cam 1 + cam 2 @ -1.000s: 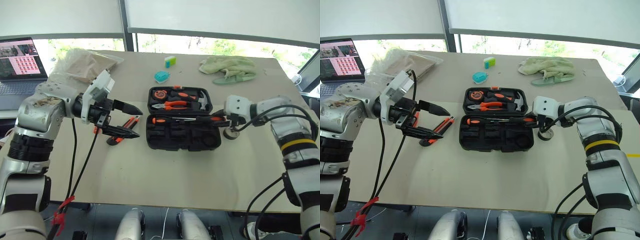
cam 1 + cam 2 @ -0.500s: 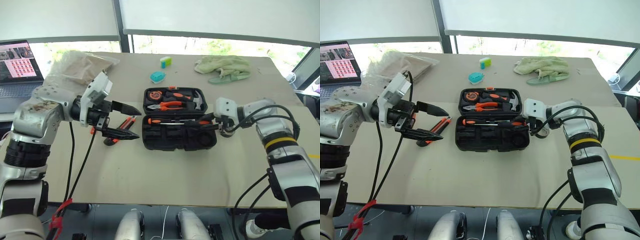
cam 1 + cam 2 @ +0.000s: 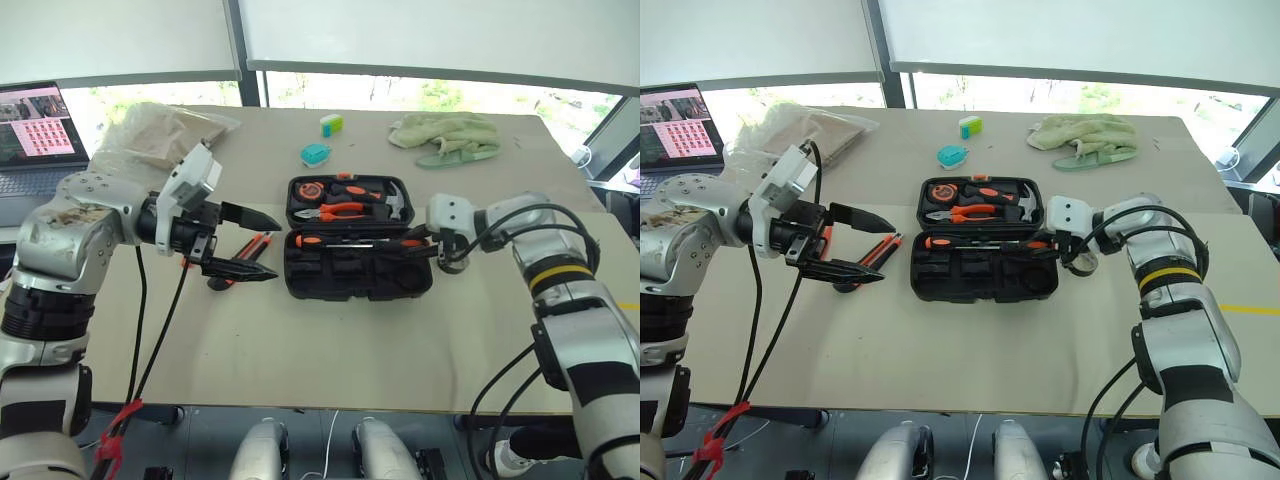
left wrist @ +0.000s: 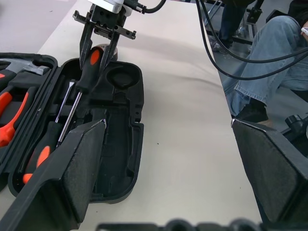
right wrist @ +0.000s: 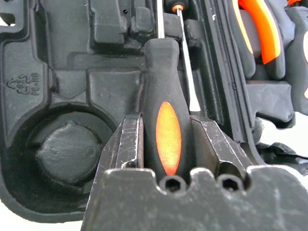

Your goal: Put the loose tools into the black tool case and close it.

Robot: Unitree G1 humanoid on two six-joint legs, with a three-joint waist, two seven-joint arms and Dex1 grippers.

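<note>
right fingers (image 5: pixel 166 144) edged further over black tool case (image 3: pixel 360 270) | holding screwdriver (image 5: pixel 166 120) | left fingers (image 3: pixel 250 245) wide

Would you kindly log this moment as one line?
right hand: shut on screwdriver, over open tool case | left hand: open, empty | utility knife: on table

The black tool case (image 5: pixel 57 72) carries a moulded recycling triangle on the floor of its slotted interior, seen in the right wrist view. Small raised letters sit just under the triangle, too faint to read with certainty. The laptop (image 3: pixel 35 125) screen shows a grid of pictures with no legible text.
</note>
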